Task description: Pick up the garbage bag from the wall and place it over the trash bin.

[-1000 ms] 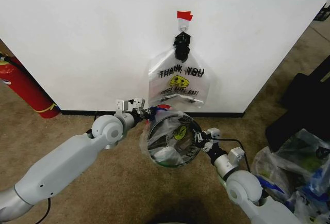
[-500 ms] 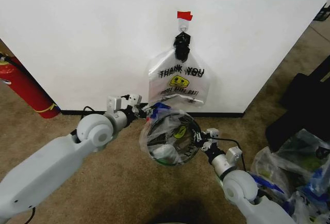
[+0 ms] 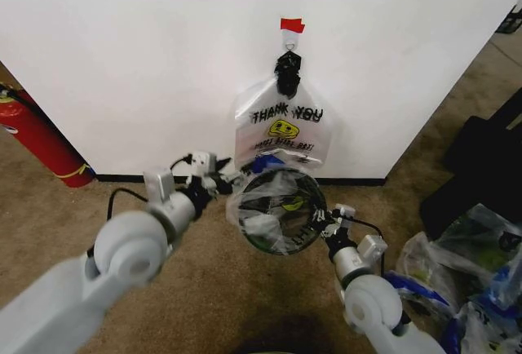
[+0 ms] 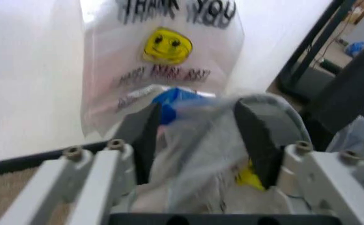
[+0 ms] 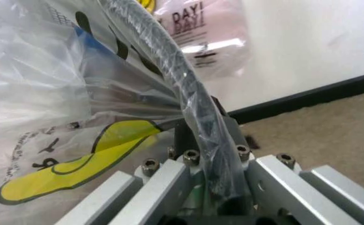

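Observation:
The trash bin (image 3: 303,238), round black wire mesh, stands on the carpet in front of the wall (image 3: 147,60). The garbage bag (image 3: 238,207), clear crinkly plastic with a blue patch (image 3: 263,163), is draped over the bin's mouth. My left gripper (image 3: 222,179) is at the bin's far-left rim. In the left wrist view its fingers (image 4: 145,136) stand apart with bunched bag plastic (image 4: 197,140) between them. My right gripper (image 3: 318,222) is at the near-right rim. In the right wrist view it (image 5: 197,129) is clamped on the plastic-covered rim (image 5: 169,65).
A whitish "THANK YOU" bag (image 3: 283,130) hangs from a hook under red tape (image 3: 292,24) just behind the bin. A red fire extinguisher (image 3: 37,138) leans at the left. Filled plastic bags (image 3: 473,264) and a black object (image 3: 481,158) crowd the right.
My left arm has drawn back toward the camera, its gripper staying by the far-left rim. The bin has shifted slightly toward the wall, and the blue patch now lies at the bin's far edge.

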{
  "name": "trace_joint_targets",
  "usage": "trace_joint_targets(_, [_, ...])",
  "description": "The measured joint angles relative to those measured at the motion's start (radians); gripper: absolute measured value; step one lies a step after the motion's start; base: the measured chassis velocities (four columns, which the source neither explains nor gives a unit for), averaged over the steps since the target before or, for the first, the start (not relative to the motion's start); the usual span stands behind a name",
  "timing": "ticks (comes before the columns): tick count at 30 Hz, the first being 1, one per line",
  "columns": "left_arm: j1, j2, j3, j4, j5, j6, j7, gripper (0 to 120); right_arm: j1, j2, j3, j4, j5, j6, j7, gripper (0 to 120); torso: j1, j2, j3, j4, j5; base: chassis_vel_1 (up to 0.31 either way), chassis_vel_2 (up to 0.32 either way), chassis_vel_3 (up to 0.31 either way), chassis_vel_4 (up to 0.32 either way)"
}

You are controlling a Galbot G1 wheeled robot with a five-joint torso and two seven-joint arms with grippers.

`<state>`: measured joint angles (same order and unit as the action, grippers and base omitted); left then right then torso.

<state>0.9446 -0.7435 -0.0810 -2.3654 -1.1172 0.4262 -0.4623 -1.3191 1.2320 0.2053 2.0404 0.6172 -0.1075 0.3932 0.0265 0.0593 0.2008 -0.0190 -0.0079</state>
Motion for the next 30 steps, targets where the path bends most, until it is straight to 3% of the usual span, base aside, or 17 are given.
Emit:
trace_joint_targets(5, [0.056, -0.015, 0.008, -0.040, 0.040, 0.016, -0.016, 26, -0.011, 0.024, -0.004, -0.008, -0.071, 0.009, 0.010, 0, 0.000, 0.000, 0.000, -0.0004, 0.0002, 0.000, 0.000, 0.000, 0.000])
trace_joint_targets(7, [0.057, -0.016, 0.009, -0.041, 0.042, 0.017, -0.017, 23, -0.011, 0.026, -0.004, -0.008, -0.075, 0.011, 0.011, 0, 0.000, 0.000, 0.000, -0.0003, 0.0002, 0.000, 0.000, 0.000, 0.000])
trace_joint_targets(9, [0.065, -0.026, 0.029, -0.045, 0.052, 0.028, -0.025, 11, -0.012, 0.048, -0.006, -0.008, -0.098, 0.022, 0.021, 0, 0.000, 0.000, 0.000, -0.0003, -0.0002, 0.000, 0.000, 0.000, 0.000])
trace_joint_targets(12, [0.052, -0.033, 0.061, -0.045, 0.053, 0.039, -0.036, 0, -0.009, 0.068, -0.011, -0.008, -0.111, 0.024, 0.038, 0, 0.000, 0.000, 0.000, -0.0003, -0.0001, 0.000, 0.000, 0.000, 0.000])
trace_joint_targets(22, [-0.042, -0.064, 0.209, 0.015, 0.065, 0.062, -0.075, 0, 0.004, 0.135, -0.035, -0.022, -0.201, 0.025, 0.078, 0, 0.000, 0.000, 0.000, -0.0003, -0.0001, 0.000, 0.000, 0.000, 0.000])
trace_joint_targets(30, [-0.182, -0.146, 0.377, 0.161, 0.079, 0.081, -0.142, 0, 0.010, 0.171, -0.048, -0.039, -0.256, 0.026, 0.076, 0, 0.000, 0.000, 0.000, -0.0004, 0.0000, 0.000, 0.000, 0.000, 0.000])
